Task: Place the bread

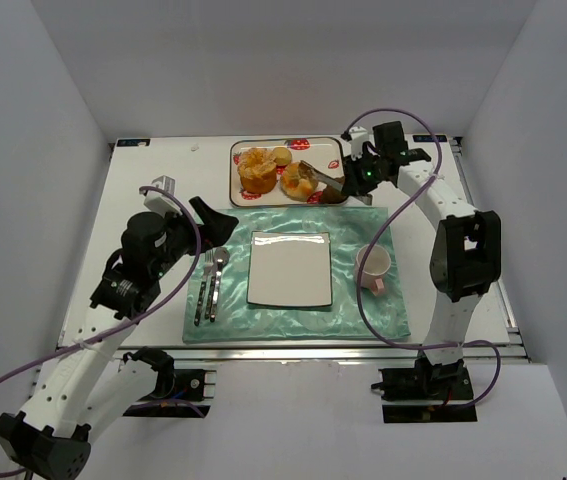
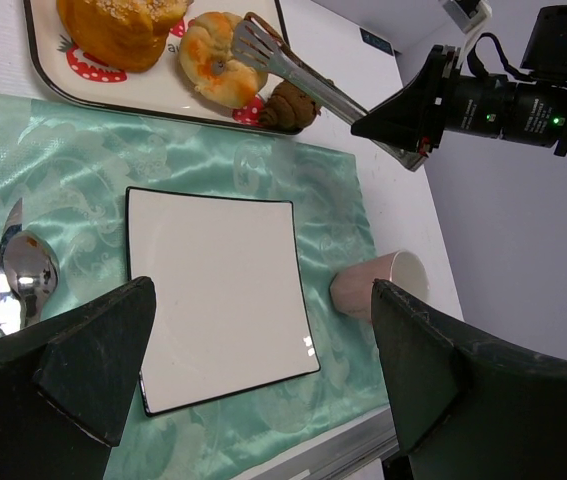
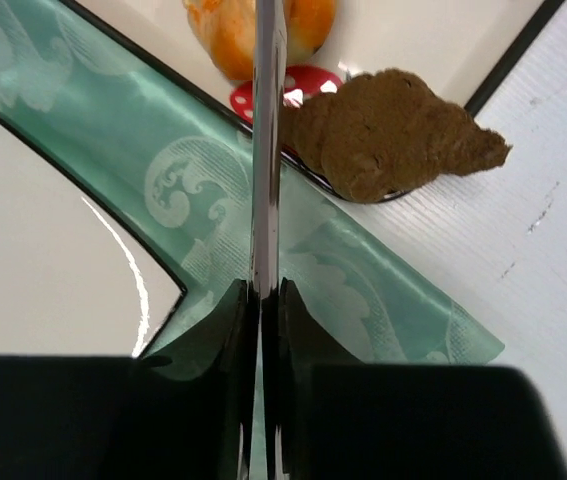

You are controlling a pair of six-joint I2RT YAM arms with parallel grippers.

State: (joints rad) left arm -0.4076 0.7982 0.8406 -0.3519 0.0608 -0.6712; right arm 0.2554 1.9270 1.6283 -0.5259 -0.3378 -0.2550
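The right gripper (image 1: 356, 178) is clenched on the handle end of the tongs (image 1: 321, 176), its fingers (image 3: 308, 330) pressed flat against both sides of the metal in the right wrist view. The tongs reach over the near right corner of the tray (image 1: 325, 148), and their tips lie at the edge of the orange roll (image 1: 298, 181); I cannot tell whether they touch it. A brown bread (image 1: 332, 194) sits under the tongs at that corner and overhangs the rim toward the mat (image 1: 363, 310). A large bun (image 1: 256, 170) and a small bun (image 1: 281, 155) lie further left on the tray. The plate (image 1: 290, 268) sits bare in the middle of the mat, just in front of the tray, with the cup (image 1: 374, 266) standing upright to the right of it. A fork (image 1: 204, 285) and spoon (image 1: 217, 280) lie side by side on the left of the mat. The left gripper (image 1: 213, 218) hangs released, jaws wide apart, above the mat's far left corner.
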